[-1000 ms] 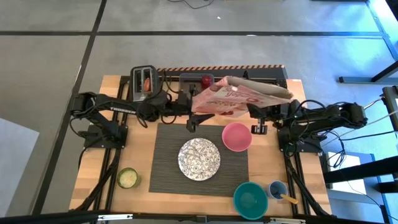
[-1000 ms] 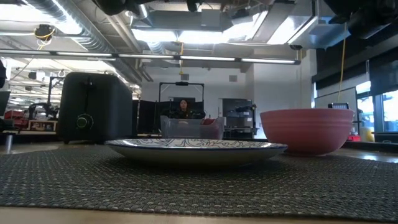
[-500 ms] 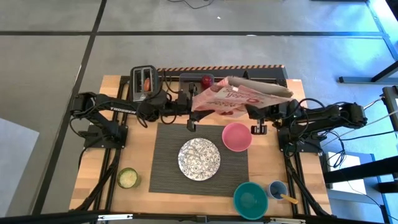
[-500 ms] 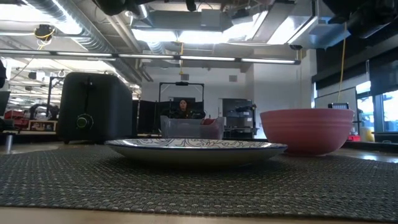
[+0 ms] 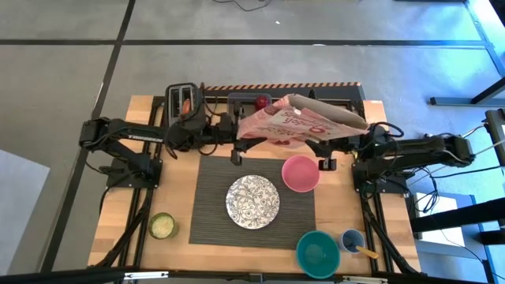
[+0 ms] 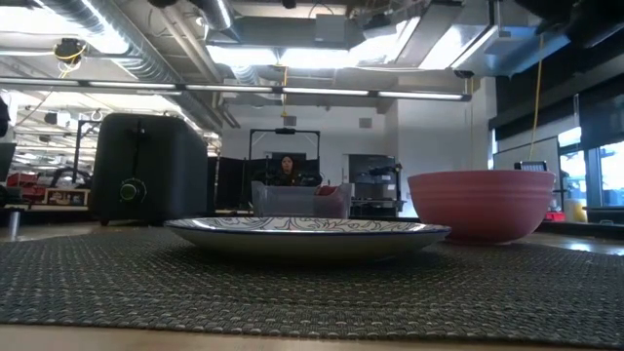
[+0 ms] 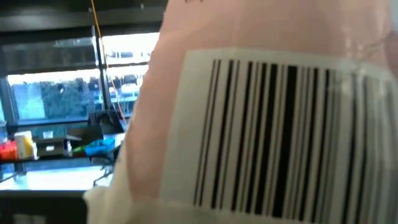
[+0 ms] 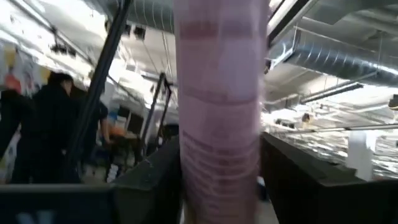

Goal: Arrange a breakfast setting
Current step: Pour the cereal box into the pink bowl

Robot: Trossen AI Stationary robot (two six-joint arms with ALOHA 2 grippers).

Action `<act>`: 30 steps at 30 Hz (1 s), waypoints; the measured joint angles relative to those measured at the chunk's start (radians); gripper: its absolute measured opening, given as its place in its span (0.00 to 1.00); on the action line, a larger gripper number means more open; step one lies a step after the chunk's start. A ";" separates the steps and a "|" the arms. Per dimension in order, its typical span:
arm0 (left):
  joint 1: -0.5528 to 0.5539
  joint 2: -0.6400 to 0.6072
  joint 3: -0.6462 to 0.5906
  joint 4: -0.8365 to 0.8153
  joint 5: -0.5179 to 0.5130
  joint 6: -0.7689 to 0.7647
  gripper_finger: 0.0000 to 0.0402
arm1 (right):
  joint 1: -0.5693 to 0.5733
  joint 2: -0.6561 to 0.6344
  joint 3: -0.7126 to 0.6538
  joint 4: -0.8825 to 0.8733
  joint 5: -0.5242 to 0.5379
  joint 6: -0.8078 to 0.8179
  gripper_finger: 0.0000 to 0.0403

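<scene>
A: Near edge first, high view: teal bowl (image 5: pixel 317 252) and a small blue cup (image 5: pixel 352 239) at lower right, green-lidded jar (image 5: pixel 162 226) at lower left. None of them on the mat.

B: And the setting itself?

A: Ribbed grey mat (image 5: pixel 213 222) centre frame. Patterned plate (image 5: pixel 252 200) on it, pink bowl (image 5: pixel 300 173) just right of the plate at the mat's upper right corner. Low view agrees: plate (image 6: pixel 307 232) and bowl (image 6: pixel 482 203) side by side, apart.

B: Arms?

A: Both are up behind the mat, the left holding a pink printed bag (image 5: pixel 300 120), the right opening to let go of it. Left gripper (image 5: pixel 235 147) is under its left end, right gripper (image 5: pixel 325 151) under its right end. Bag fills much of the left wrist view and a middle strip of the right, barcode (image 7: pixel 280 137) right at the left lens. Fingers are part open on the right. Can't tell finger state on the left; the bag hides them.

B: Far edge?

A: Toaster (image 5: pixel 182 102) at upper left with something toasted in a slot, probably the bagel. Red apple (image 5: pixel 261 101) beside the bag's top edge. Spoon is in the blue cup at the near edge.

B: Risks?

A: The bag hangs right behind the bowl. If one side slips or the arms pull unevenly, it sags onto the bowl, tears, or dumps contents. It's also next to the apple, so a swing could bump it.
</scene>
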 joint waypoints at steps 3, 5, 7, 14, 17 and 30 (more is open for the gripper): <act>0.010 -0.059 0.000 -0.084 0.000 0.004 0.43 | 0.000 -0.101 0.000 -0.180 0.036 -0.013 0.47; 0.020 -0.107 0.000 -0.171 -0.001 0.015 0.43 | 0.000 -0.173 0.000 -0.304 0.062 -0.014 0.47; 0.030 -0.152 0.000 -0.256 -0.002 0.018 0.43 | 0.000 -0.254 0.000 -0.453 0.089 -0.012 0.47; 0.031 -0.269 0.000 -0.627 0.018 0.046 0.43 | 0.000 -0.503 0.000 -0.994 0.128 0.073 0.46; 0.017 -0.296 0.000 -0.747 -0.005 0.024 0.43 | 0.000 -0.575 0.000 -1.147 0.133 0.123 0.46; 0.002 -0.292 0.015 -1.093 -0.095 -0.078 0.43 | 0.000 -0.702 -0.001 -1.250 0.181 0.199 0.46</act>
